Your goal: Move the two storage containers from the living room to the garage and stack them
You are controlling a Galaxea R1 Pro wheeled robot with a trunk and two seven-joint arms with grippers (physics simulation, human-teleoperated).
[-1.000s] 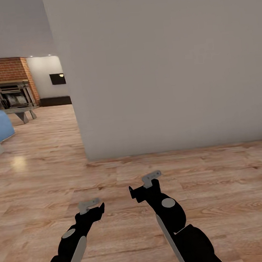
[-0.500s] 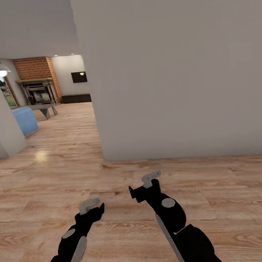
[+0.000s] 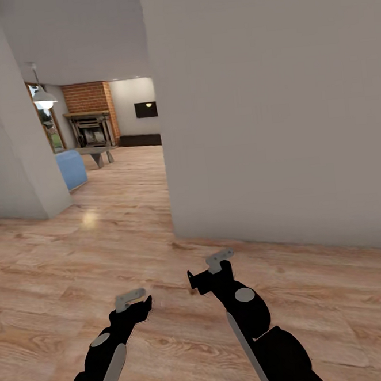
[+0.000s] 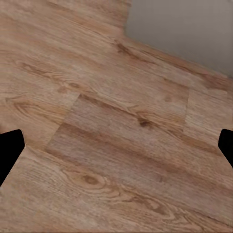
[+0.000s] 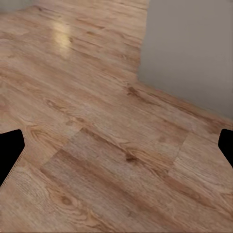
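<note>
The two storage containers are out of view, and so are the garage and its floor. The living room lies ahead on the left, with its red brick fireplace (image 3: 88,99) and blue sofa (image 3: 72,169). My left gripper (image 3: 131,300) and right gripper (image 3: 219,261) hang low in front of me over light wood planks. Both are open with nothing between the fingers. In the wrist views the left gripper (image 4: 116,150) and the right gripper (image 5: 116,150) show only dark fingertips at the frame edges, over bare planks.
A large grey-white wall (image 3: 276,108) stands close ahead on the right, its corner (image 3: 173,232) near my arms. Another wall block (image 3: 10,142) stands at the left. Between them a wood-floored passage (image 3: 121,191) leads to the living room, past a hanging lamp (image 3: 44,99).
The whole picture has shifted right, so the camera has turned left. The left wall block and lamp have come into view. Both arms keep the same pose.
</note>
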